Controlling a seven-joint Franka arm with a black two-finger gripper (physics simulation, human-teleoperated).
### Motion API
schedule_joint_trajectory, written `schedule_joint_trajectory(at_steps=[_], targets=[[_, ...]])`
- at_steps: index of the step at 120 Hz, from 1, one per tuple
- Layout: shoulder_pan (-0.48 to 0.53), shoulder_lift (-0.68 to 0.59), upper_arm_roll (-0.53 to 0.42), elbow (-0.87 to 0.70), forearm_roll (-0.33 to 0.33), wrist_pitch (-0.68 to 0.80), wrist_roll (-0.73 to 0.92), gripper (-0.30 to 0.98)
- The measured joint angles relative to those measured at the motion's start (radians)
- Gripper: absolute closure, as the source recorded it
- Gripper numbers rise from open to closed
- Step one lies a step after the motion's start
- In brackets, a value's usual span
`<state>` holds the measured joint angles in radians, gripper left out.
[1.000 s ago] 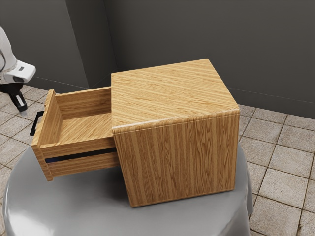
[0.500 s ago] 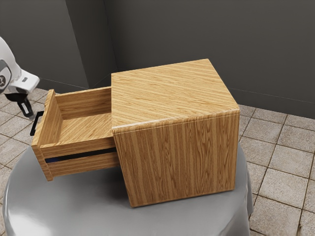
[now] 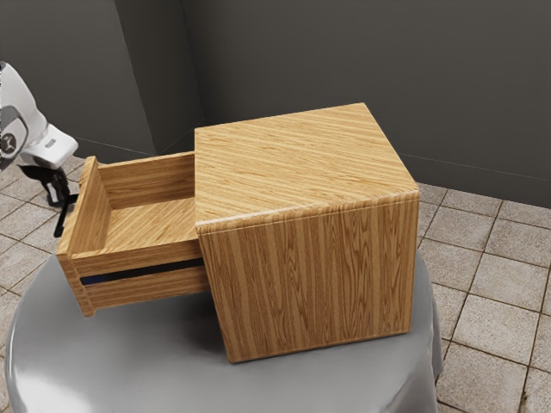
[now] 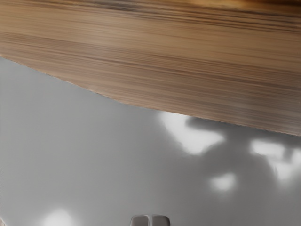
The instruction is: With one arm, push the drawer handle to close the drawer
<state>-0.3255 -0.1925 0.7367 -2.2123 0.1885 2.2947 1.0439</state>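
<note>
The gripper [image 3: 58, 203] is at the exterior view's left, at the outer side of the drawer front, beside the black handle [image 3: 60, 225]. It overlaps the handle's upper part, and whether they touch is unclear. Its two fingertips stand together with nothing between them, as the gripper [image 4: 150, 221] shows in the wrist view. The wooden drawer [image 3: 146, 224] stands well out of its cabinet [image 3: 310, 275], toward the exterior view's left. Across the wrist view stretches the wooden drawer front [image 4: 150, 61].
A round grey table [image 3: 164, 370] carries the cabinet; its surface [image 4: 84, 141] lies below the drawer front in the wrist view. Dark walls [image 3: 284, 60] and a tiled floor [image 3: 491, 275] surround it.
My hand has come down and toward the exterior view's right, reaching the handle. The drawer seems to have shifted very slightly toward the cabinet.
</note>
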Motion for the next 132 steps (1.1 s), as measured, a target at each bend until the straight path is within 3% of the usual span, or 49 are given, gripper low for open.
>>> schedule_joint_trajectory(at_steps=[132], targets=[[-0.116,-0.066,-0.003,-0.048,-0.010,-0.003,0.069,0.79]])
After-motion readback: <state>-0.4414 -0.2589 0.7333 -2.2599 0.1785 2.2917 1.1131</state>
